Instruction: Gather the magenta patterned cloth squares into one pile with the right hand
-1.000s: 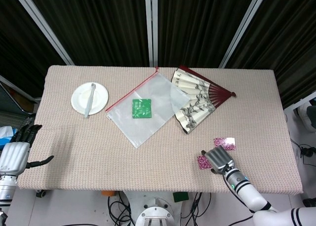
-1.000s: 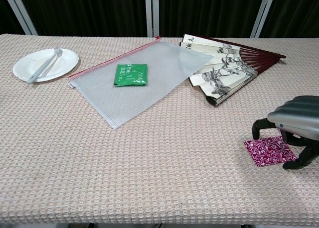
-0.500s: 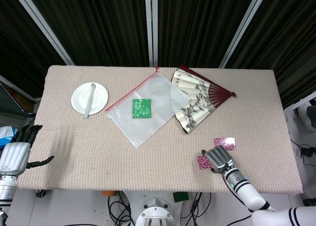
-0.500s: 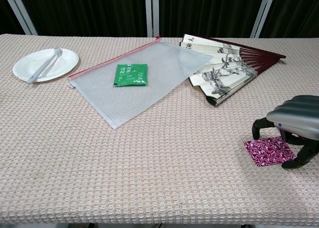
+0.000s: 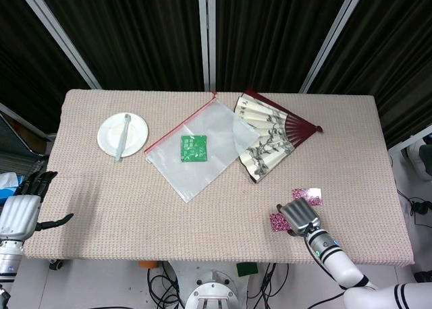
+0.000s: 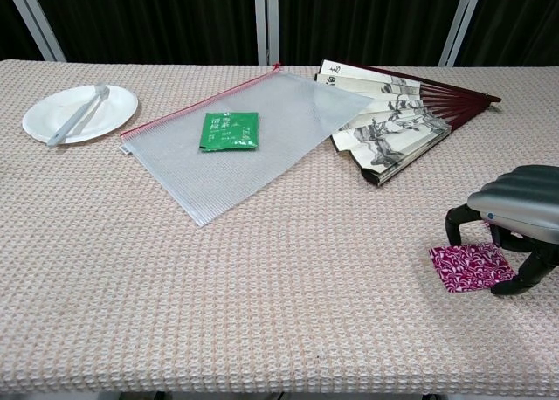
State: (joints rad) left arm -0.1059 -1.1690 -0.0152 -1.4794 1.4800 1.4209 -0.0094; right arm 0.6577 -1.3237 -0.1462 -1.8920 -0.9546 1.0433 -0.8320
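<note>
The right hand (image 6: pixel 514 230) arches over the near cloth square (image 6: pixel 470 268), fingertips down around it but grip unconfirmed; next, drag it toward the second square (image 5: pixel 308 195) just beyond; left hand (image 5: pixel 21 209) idles open.

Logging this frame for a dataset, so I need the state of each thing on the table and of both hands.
Right robot hand: arched over the near magenta cloth square, fingertips down around it.
Far magenta cloth square: flat, apart.
Left robot hand: open, off the table.
Fan: spread open.
Zip bag: flat, green packet on top.
Plate: holds a white utensil.
</note>
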